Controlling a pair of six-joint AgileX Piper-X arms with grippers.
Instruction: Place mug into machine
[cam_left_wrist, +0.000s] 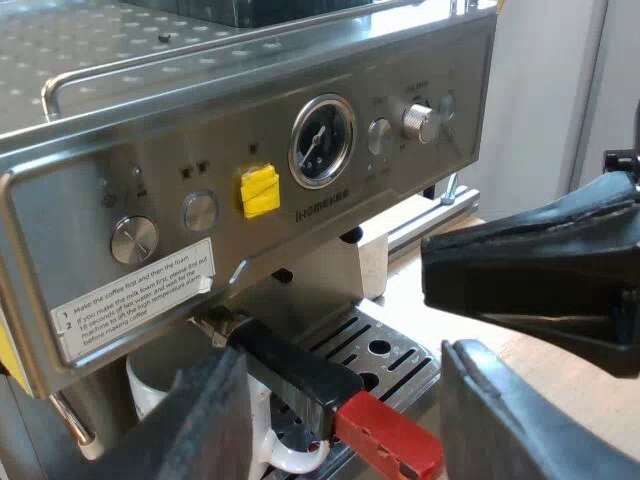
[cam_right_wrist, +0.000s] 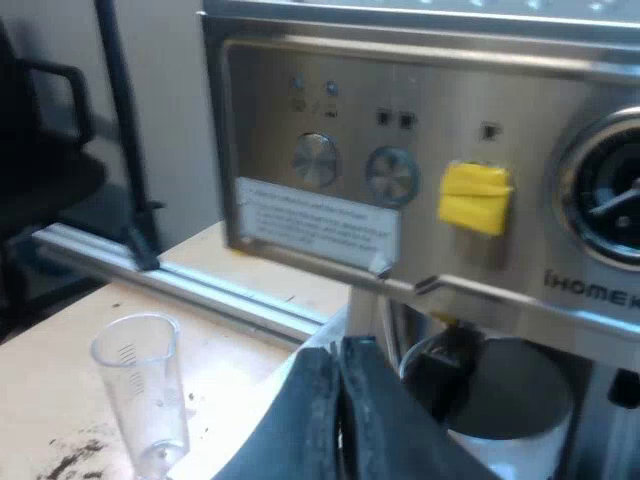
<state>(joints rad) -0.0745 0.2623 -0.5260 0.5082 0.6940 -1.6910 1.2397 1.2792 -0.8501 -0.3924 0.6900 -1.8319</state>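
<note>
L gripper (cam_left_wrist: 345, 375): fingers spread wide, gripping nothing. It hangs in front of the espresso machine (cam_left_wrist: 250, 120), w/ the holder (cam_left_wrist: 300, 375) and its red end (cam_left_wrist: 385, 435) showing betw. the fingers.

R gripper (cam_right_wrist: 340, 370): fingers pressed together, empty, tip well clear of the mug (cam_right_wrist: 505, 445).

Mug appears to sit on the drip tray (cam_left_wrist: 400, 350), toward one end of it, directly under the holder, which is locked into the machine's front. Measuring glass (cam_right_wrist: 140, 385) stands upright on the table (cam_right_wrist: 60, 370), well apart from the mug.

Judgement: placing looks done, so step in hand = clearing off. Next move calls for backing both grippers straight out w/o clipping the mug or the holder's handle.
</note>
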